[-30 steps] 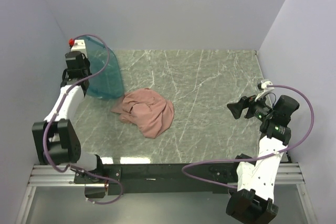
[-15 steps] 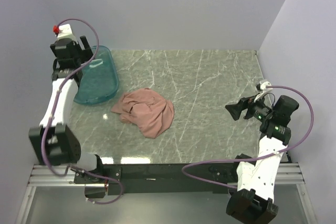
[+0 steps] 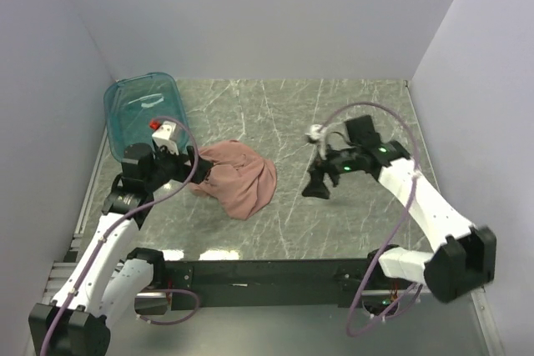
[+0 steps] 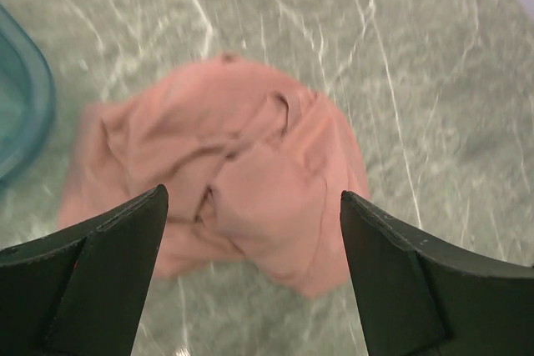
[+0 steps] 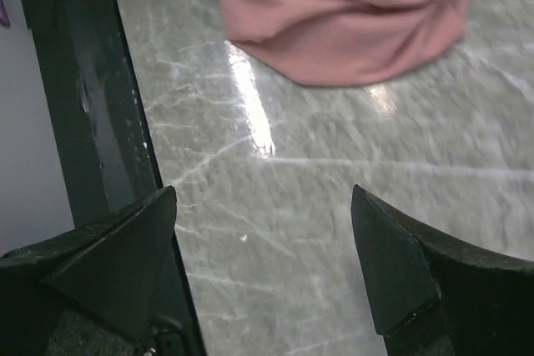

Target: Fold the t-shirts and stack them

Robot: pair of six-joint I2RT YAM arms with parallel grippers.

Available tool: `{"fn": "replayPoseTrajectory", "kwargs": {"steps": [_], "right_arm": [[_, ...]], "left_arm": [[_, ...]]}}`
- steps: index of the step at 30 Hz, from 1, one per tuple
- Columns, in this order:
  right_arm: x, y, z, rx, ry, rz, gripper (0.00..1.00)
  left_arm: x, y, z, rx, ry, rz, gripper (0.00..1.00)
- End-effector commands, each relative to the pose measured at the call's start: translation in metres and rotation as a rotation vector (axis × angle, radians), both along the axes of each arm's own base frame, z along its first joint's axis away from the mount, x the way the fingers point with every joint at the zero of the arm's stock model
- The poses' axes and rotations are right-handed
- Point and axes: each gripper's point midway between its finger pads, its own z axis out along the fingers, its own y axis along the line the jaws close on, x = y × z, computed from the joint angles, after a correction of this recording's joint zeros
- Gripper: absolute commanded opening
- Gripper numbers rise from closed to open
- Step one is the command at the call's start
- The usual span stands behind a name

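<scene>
- The teal bin (image 3: pixel 138 110) sits in the far left corner of the table (image 3: pixel 334 114), behind the left arm and apart from the shirt (image 3: pixel 239 177)
- The shirt lies in a crumpled heap left of the table's middle, between the two arms
- The left fingers (image 4: pixel 108 277) are spread wide above the heap, holding nothing
- The right fingers (image 5: pixel 100 264) are also wide apart and empty, over bare table to the shirt's right
- A black rail (image 5: pixel 88 97) runs along the near edge
- Plain lilac walls (image 3: pixel 250 14) close in the table's sides and back
- Shirt: soft salmon-pink cloth, creased and bunched into a rounded lump
- Bin: translucent plastic with rounded corners
- Table: glossy grey-green marble pattern with white veins, with glare near the rail
</scene>
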Motion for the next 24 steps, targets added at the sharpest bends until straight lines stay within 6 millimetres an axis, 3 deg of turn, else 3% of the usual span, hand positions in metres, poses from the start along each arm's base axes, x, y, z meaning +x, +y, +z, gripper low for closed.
{"fn": "replayPoseTrajectory", "kwargs": {"steps": [1,3,4,7,9,10,11,13,14,15,16,17,18,19,20,24], "right_arm": [[0.014,0.034,-0.008,-0.152,-0.074,0.103,0.90],[0.027,0.055,-0.007,-0.180,-0.120,0.129,0.89],[0.029,0.072,-0.017,-0.184,-0.095,0.158,0.88],[0.043,0.101,-0.015,-0.139,-0.026,0.178,0.82],[0.050,0.106,-0.025,-0.181,0.041,0.188,0.74],[0.051,0.103,-0.031,-0.211,0.060,0.180,0.72],[0.055,0.102,-0.036,-0.226,0.058,0.164,0.71],[0.055,0.097,-0.044,-0.243,0.048,0.146,0.71],[0.054,0.096,-0.044,-0.242,0.044,0.144,0.71],[0.051,0.093,-0.043,-0.240,0.039,0.143,0.71],[0.050,0.093,-0.042,-0.237,0.033,0.141,0.71],[0.050,0.092,-0.042,-0.238,0.029,0.139,0.71],[0.049,0.090,-0.042,-0.238,0.027,0.136,0.71],[0.048,0.090,-0.042,-0.237,0.024,0.136,0.71],[0.048,0.089,-0.043,-0.239,0.024,0.134,0.71],[0.049,0.088,-0.044,-0.235,0.031,0.129,0.71]], "left_arm": [[-0.001,0.001,0.013,0.032,-0.081,0.015,0.89],[0.005,0.003,0.010,0.008,-0.067,0.049,0.88],[0.007,0.001,0.009,-0.005,-0.065,0.048,0.87],[0.030,0.005,0.001,-0.060,0.005,0.145,0.82],[0.053,0.008,-0.006,-0.110,0.078,0.232,0.75],[0.067,0.009,-0.020,-0.110,0.123,0.268,0.72],[0.082,0.007,-0.007,-0.140,0.115,0.286,0.60],[0.113,0.006,-0.011,-0.134,0.154,0.327,0.43],[0.123,0.007,-0.014,-0.133,0.174,0.356,0.27],[0.134,0.009,-0.017,-0.123,0.184,0.374,0.23],[0.141,0.009,-0.042,-0.086,0.258,0.388,0.19],[0.157,0.013,-0.033,-0.078,0.242,0.423,0.15],[0.160,0.015,-0.042,-0.053,0.280,0.436,0.15],[0.165,0.015,-0.064,-0.020,0.334,0.444,0.15],[0.177,0.019,-0.058,0.003,0.321,0.476,0.16],[0.178,0.034,-0.098,0.155,0.451,0.529,0.22]]}}
